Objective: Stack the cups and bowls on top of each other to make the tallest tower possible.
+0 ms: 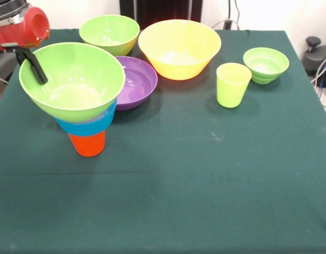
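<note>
The tower stands at the left: an orange cup point(87, 144) upright on the cloth, a blue bowl point(86, 126) on it, and a large lime green bowl point(73, 79) on top, tilted slightly. My gripper point(33, 66) reaches in from the upper left and sits at that green bowl's left rim; whether it grips the rim is unclear. Loose on the table are a yellow bowl point(179, 47), a purple bowl point(135, 82) right behind the tower, a medium lime green bowl point(109, 33), a small lime green bowl point(265, 64) and a lime green cup point(233, 84).
A dark green cloth covers the table point(168, 185). The arm's red and black body point(20, 26) hangs over the table's far left corner. A black device with cables point(317, 53) sits beyond the right edge.
</note>
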### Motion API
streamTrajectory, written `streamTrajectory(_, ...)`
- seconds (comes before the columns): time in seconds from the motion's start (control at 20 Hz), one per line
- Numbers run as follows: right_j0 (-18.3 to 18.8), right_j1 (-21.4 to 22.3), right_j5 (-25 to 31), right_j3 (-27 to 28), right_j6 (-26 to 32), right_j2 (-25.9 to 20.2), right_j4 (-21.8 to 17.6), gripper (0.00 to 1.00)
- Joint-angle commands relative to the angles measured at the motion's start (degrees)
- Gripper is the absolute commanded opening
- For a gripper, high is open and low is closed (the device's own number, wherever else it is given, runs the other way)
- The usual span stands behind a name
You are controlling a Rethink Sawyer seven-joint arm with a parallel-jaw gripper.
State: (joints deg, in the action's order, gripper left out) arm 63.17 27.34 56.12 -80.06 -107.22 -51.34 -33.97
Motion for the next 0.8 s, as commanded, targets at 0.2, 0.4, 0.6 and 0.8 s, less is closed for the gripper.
streamTrajectory(0.2, -2.6, -1.4, 2.1, -1.2, 14.3, 3.1, -3.1, 0.00)
streamTrajectory(0.4, -2.8, -1.3, 2.0, -1.7, 13.7, 2.9, -2.6, 0.00)
streamTrajectory(0.6, -2.9, -1.5, 1.8, -2.5, 13.0, 2.8, -1.9, 0.00)
streamTrajectory(0.8, -3.0, -1.6, 2.0, -2.8, 12.5, 2.6, -1.3, 0.00)
